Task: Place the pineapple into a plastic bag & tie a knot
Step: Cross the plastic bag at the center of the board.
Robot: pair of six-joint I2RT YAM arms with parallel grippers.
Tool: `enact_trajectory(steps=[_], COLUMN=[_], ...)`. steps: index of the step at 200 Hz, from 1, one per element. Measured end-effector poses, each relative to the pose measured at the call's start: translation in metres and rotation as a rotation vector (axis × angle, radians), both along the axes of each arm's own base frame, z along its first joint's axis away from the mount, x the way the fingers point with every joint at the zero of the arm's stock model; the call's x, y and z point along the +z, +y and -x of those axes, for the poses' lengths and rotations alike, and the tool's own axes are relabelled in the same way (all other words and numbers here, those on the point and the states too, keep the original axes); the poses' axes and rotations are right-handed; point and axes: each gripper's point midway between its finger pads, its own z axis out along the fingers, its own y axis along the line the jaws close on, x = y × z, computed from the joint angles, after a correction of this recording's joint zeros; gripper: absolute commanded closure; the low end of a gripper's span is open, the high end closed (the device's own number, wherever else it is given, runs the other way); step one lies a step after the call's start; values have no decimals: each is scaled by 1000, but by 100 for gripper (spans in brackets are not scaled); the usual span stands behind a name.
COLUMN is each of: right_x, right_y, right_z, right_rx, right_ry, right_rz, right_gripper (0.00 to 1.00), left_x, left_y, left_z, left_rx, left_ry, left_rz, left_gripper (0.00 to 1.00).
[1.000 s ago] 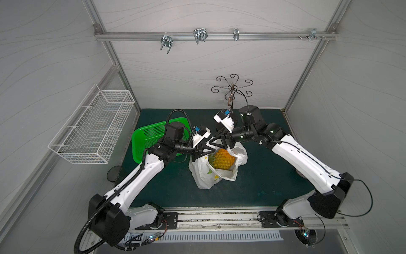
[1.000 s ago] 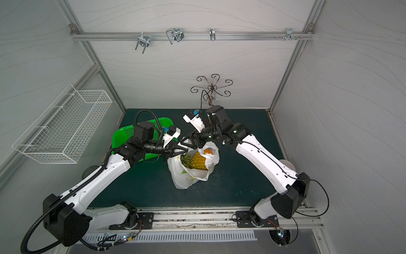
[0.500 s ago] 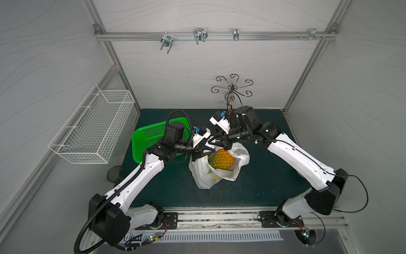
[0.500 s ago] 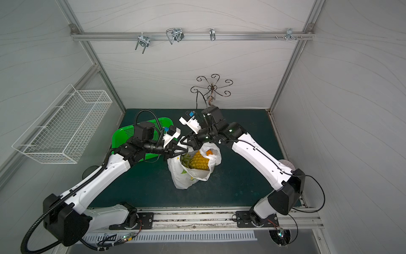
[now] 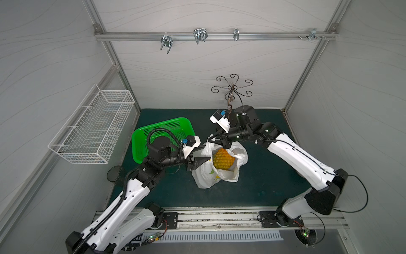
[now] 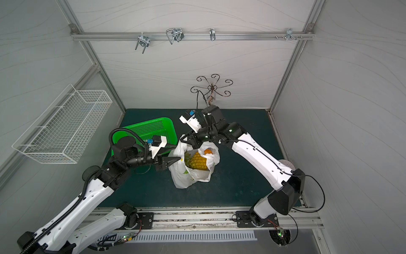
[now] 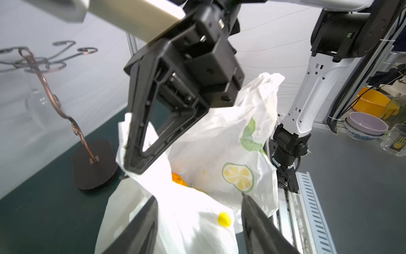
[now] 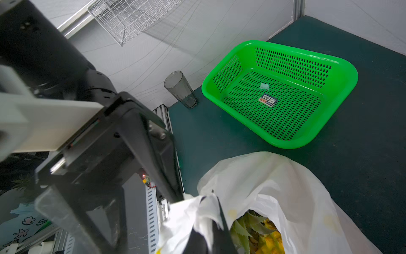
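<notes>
The pineapple sits inside the plastic bag, whose mouth gapes open on the green mat in both top views. My right gripper is shut on the bag's raised handle edge at the far left of the mouth; the right wrist view shows white film pinched in the right gripper. My left gripper is open at the bag's left side. In the left wrist view its fingers stand wide apart with loose bag film between them, ungripped. The lemon print faces this camera. No knot is in view.
A green perforated basket lies left of the bag, under my left arm. A dark glass tumbler stands near the mat's left edge. A curly metal stand rises behind my right wrist. A white wire basket hangs on the left wall.
My right gripper stayed at the bag's raised handle and shut on it. My left gripper, which was shut on that handle, has opened and let it go.
</notes>
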Motion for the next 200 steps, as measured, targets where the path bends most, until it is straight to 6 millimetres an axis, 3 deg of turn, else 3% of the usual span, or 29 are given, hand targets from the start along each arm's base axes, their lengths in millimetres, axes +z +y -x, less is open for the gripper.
enact_trajectory(steps=[24,47,69,97,106,117,152,200], right_x=[0,0,1,3,3,4,5,5], right_y=[0,2,4,5,5,5,5,6], right_z=[-1,-3,-6,-7,-7,-7,-8,-7], right_rx=[-8,-17,-21,-24,-25,-26,-31,-30], right_ry=[-1,-1,-2,-8,-9,-11,-17,-19], right_rz=[1,4,5,3,2,2,1,3], right_gripper=[100,100,100,100,100,100,100,100], left_x=[13,22,30,38,40,42,46,32], left_y=[-17,-46,-71,-92,-95,-98,-102,-113], left_z=[20,47,61,56,53,50,50,42], left_rx=[-48,-135,-161,-114,-91,-69,-11,67], left_ry=[-79,-152,-208,-227,-223,-211,-194,-132], left_rz=[10,7,0,-14,-18,-17,-25,-71], left_gripper=[38,36,34,26,18,15,10,10])
